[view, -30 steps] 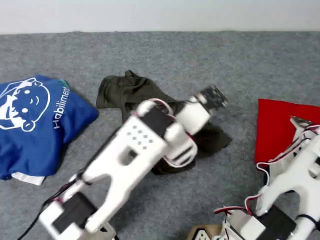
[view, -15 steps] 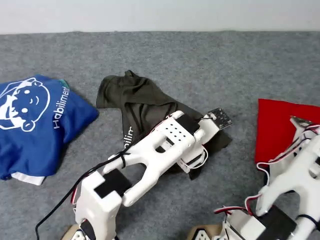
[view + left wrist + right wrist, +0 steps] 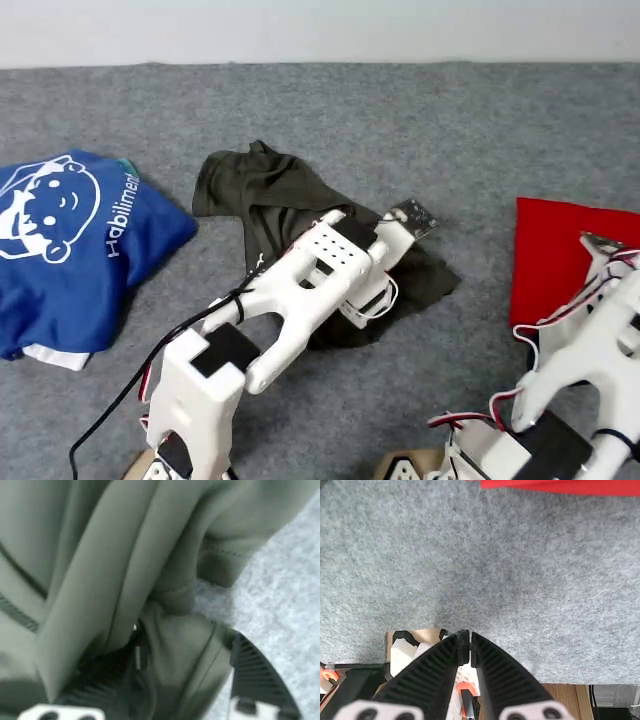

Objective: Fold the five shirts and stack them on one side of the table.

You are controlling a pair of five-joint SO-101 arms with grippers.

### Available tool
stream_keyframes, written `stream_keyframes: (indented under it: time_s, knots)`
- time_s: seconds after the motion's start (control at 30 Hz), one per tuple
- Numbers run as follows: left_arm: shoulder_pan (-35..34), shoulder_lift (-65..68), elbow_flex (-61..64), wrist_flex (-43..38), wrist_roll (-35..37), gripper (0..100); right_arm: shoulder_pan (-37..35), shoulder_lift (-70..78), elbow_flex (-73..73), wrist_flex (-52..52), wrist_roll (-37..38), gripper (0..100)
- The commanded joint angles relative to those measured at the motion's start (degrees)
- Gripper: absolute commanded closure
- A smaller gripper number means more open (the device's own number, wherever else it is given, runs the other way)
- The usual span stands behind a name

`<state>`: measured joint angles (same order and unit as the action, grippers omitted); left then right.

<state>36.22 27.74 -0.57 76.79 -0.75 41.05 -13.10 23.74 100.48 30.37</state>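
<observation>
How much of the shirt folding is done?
Done-looking: a blue shirt lies on white cloth at the left, and a red shirt lies flat at the right. In hand: the left tool is open around the crumpled dark green shirt mid-table. Left: folding it and stacking everything on one side.

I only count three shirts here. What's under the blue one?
A white cloth edge shows beneath the blue shirt at its near side, a teal sliver at its far edge. The rest is covered, so what they are is unclear.
</observation>
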Motion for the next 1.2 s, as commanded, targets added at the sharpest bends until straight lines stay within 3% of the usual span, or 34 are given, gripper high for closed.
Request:
stream_keyframes:
  time_s: [0.0,0.3,0.43,0.53,0.63,0.97,1.17]
  knots:
    - [0.0,0.6,-0.6,-0.9,-0.8,72,-0.5,-2.3,-0.5,2.2,-0.7,99.0]
    - [1.3,2.5,-0.6,-0.6,-1.0,74,-0.5,-2.3,-0.5,2.2,-0.7,99.0]
    - [3.7,2.6,-0.2,-0.9,-1.5,86,-0.5,-2.3,-0.5,2.2,-0.7,99.0]
    - [5.0,1.8,-0.4,-0.1,-6.2,98,-0.5,-2.3,-0.5,2.2,-0.7,99.0]
    - [4.8,-0.3,-2.6,5.3,-8.7,99,-0.5,-2.3,-0.5,2.2,-0.7,99.0]
    - [-4.7,-24.4,-6.8,18.9,-12.7,99,-0.6,-2.3,-1.3,2.2,-0.3,99.0]
    - [-14.0,-40.4,-6.8,22.3,-15.1,99,-3.7,-2.3,-7.6,2.3,-0.3,99.0]
